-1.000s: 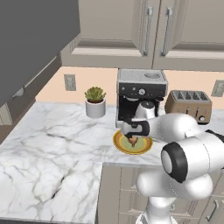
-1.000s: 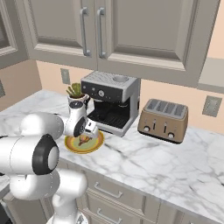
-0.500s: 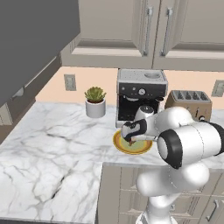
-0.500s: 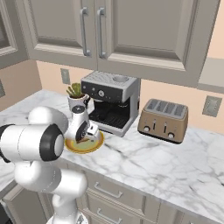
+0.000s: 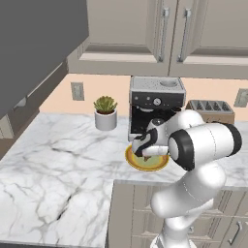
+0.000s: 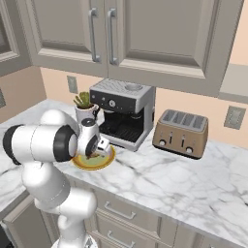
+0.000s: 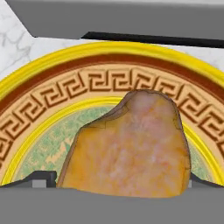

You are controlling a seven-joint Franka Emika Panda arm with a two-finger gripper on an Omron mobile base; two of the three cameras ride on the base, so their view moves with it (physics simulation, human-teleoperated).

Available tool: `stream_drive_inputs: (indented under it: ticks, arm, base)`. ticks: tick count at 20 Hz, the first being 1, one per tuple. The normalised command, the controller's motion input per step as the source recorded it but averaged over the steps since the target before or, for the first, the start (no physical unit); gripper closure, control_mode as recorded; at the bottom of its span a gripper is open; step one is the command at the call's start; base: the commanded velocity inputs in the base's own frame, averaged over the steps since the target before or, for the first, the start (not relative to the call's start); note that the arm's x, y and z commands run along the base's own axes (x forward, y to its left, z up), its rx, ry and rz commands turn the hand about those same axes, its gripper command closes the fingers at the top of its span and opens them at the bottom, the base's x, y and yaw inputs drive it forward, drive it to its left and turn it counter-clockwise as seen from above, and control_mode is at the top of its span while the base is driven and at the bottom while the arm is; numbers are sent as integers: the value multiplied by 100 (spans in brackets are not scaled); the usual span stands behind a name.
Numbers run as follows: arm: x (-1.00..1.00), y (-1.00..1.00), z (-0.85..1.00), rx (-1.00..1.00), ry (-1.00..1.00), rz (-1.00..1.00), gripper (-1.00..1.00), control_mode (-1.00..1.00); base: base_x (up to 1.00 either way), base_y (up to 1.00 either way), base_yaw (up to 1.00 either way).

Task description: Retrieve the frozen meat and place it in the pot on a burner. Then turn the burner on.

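My gripper (image 7: 113, 183) is spread to full width and holds nothing; in the hand view its two dark finger tips (image 7: 41, 178) show low at either side of the frozen meat (image 7: 131, 144), one to each flank, with the lump directly ahead between them. The frozen meat sits on the yellow plate (image 7: 30, 70), on the pale green centre, ringed by the key-pattern band; it looks upright, wider than tall from this angle, narrowing to a rounded top that leans toward one side. I cannot tell whether the tips touch it yet or stand just beside it. In the left base view the gripper (image 5: 144, 147) hangs low over the plate (image 5: 133, 162), which rests on the marble table (image 5: 63, 160) just in front of the coffee machine (image 5: 156, 99); the potted plant (image 5: 105, 111) stands near, the toaster (image 6: 180, 131) farther off. My arm is folded tight: the elbow is bulked out toward the camera and the wrist bends down toward the plate, so the hand points downward and inward at the meat. Judgement: I am at the grasp step, retrieval not yet done. The next move turns on the meat lying centred between the tips; closing should pinch its flanks, provided the sloped side does not squeeze out.
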Motion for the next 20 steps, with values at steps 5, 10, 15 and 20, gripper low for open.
stream_drive_inputs:
  ticks: [5,10,15,20]
  arm:
    - [0,0,-31,2,1,0,100,-100]
    - [-10,1,8,0,-6,0,100,-100]
    - [-29,8,73,0,-15,-7,100,-100]
    - [-29,3,100,0,-31,-11,100,-100]
  base:
    - [0,0,0]
    - [0,0,0]
    - [0,0,0]
    - [0,0,0]
